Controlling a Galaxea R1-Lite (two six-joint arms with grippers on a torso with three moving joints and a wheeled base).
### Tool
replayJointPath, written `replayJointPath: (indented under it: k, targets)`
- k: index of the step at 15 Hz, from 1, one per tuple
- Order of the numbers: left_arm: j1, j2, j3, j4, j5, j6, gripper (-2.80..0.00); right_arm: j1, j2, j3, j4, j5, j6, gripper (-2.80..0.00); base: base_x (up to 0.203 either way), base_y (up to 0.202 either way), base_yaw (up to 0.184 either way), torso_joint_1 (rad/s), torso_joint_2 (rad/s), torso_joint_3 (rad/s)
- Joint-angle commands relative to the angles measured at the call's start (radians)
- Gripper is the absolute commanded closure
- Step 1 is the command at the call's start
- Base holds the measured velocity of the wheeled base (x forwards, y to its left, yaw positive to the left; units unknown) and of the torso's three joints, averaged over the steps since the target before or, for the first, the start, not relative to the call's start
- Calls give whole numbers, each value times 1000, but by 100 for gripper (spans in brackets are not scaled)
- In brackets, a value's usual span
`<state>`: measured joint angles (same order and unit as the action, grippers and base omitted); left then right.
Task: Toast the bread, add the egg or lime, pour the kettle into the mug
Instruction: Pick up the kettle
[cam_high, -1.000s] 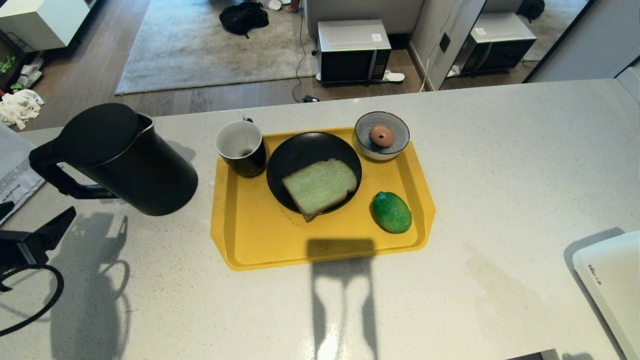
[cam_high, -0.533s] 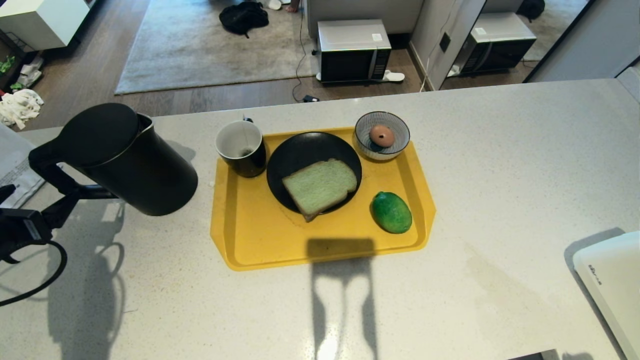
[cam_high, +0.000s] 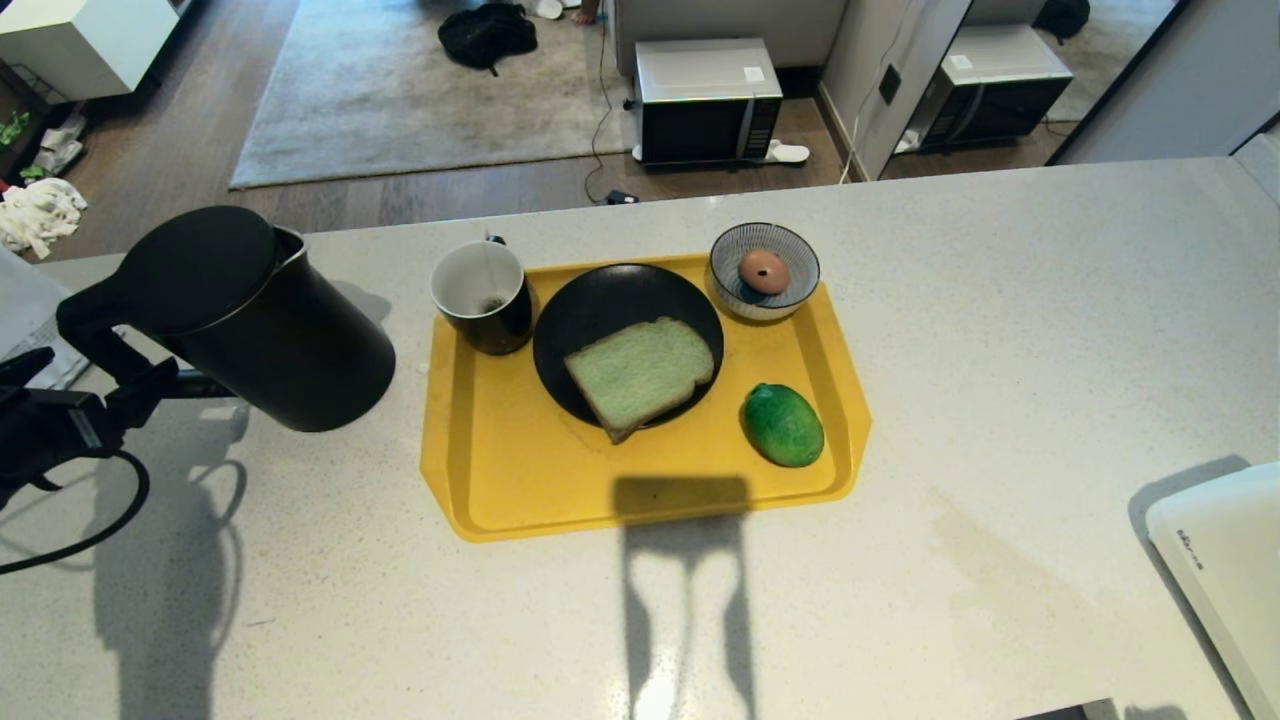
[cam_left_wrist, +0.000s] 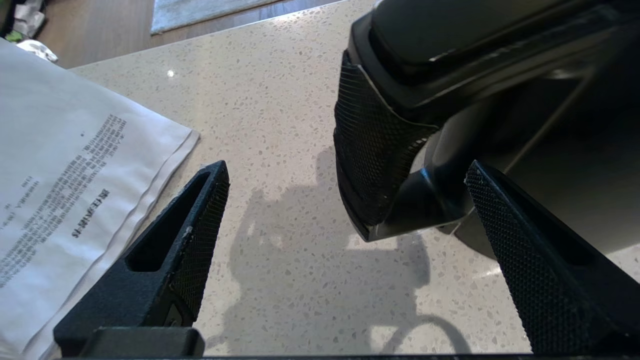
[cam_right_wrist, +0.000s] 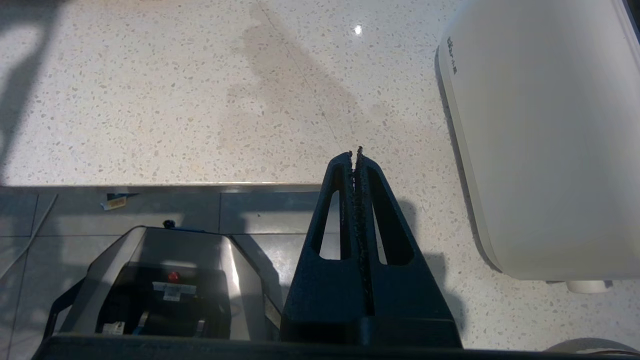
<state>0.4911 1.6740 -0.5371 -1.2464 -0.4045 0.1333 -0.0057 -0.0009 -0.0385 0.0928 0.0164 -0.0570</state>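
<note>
Ease left gripper (cam_left_wrist: 345, 210), jaws spread wide, squarely around the handle of the kettle (cam_high: 255, 320) standing left of the yellow tray (cam_high: 520, 480), seat deep before clamping, lift level toward the mug (cam_high: 485, 295); leave right gripper (cam_right_wrist: 357, 155) pressed together.

Printed text runs in dark lines across the white paper (cam_left_wrist: 65, 165) lying on the counter, seen in the left wrist view; its characters are too small and turned to make out. A short dark brand mark sits near the edge of the white appliance (cam_right_wrist: 540, 125) in the right wrist view, also unreadable.
</note>
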Motion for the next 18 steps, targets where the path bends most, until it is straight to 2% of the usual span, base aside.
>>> replayJointPath:
  k: [1,12,15,18]
  targets:
    - [-3,25,-19,-8,-2,-12,-280,0,1,0,1,0,-1,0,0,0,0,0,0,0]
    - [-12,59,-67,-7,-42,-21,-280,0,1,0,1,0,0,0,0,0,0,0,0,0]
    - [-12,62,-76,-7,-40,-73,-280,0,1,0,1,0,-1,0,0,0,0,0,0,0]
    - [-19,70,-101,-5,-37,-98,-280,0,1,0,1,0,-1,0,0,0,0,0,0,0]
